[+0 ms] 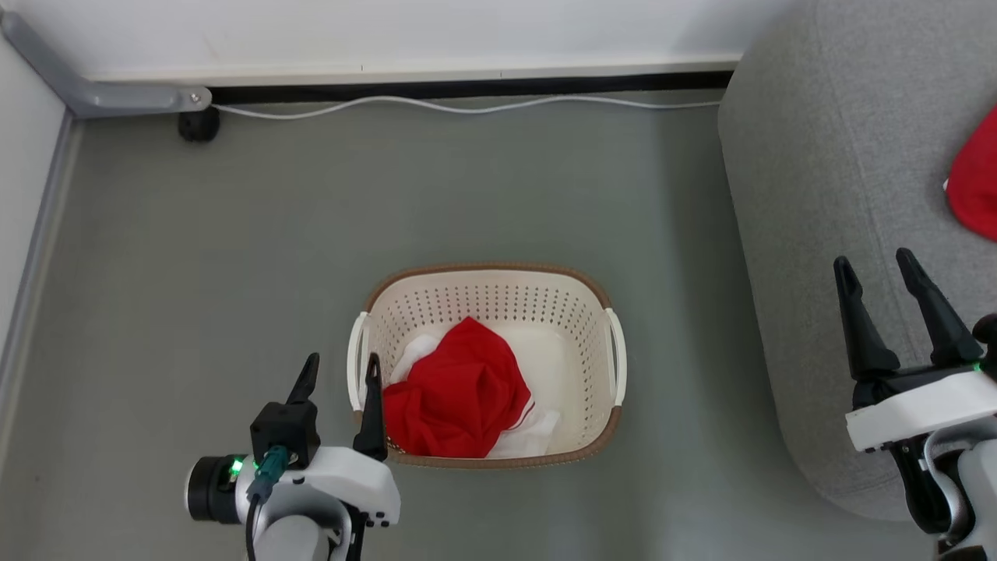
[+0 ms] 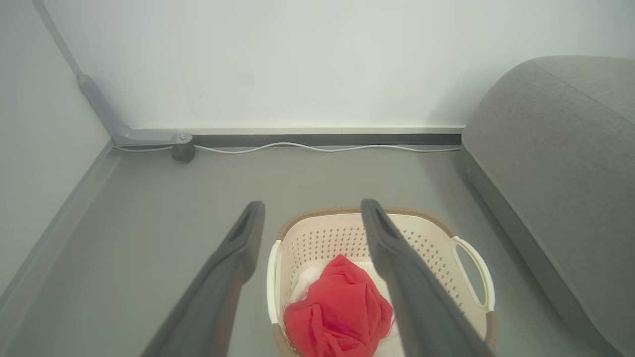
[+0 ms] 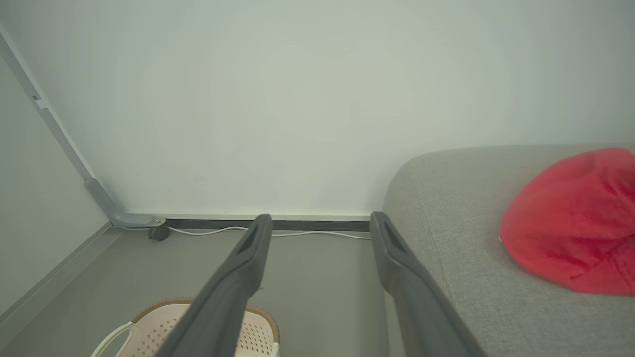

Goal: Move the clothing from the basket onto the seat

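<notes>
A cream perforated basket (image 1: 600, 327) with a brown rim stands on the floor, holding crumpled red clothing (image 1: 459, 393) over white cloth. My left gripper (image 1: 343, 370) stands open just left of the basket's left handle, empty. The left wrist view shows the basket (image 2: 436, 248) and the red clothing (image 2: 342, 312) between its fingers. The grey seat (image 1: 818, 202) fills the right side, with one red garment (image 1: 975, 183) lying on it. My right gripper (image 1: 876, 265) is open and empty above the seat's edge. The right wrist view shows that garment (image 3: 570, 223) on the seat (image 3: 461, 223).
A white cable (image 1: 467, 105) runs along the black skirting at the far wall. A grey metal bracket (image 1: 101, 93) with a black caster (image 1: 197, 125) sits at the far left corner. Grey floor (image 1: 234, 257) surrounds the basket.
</notes>
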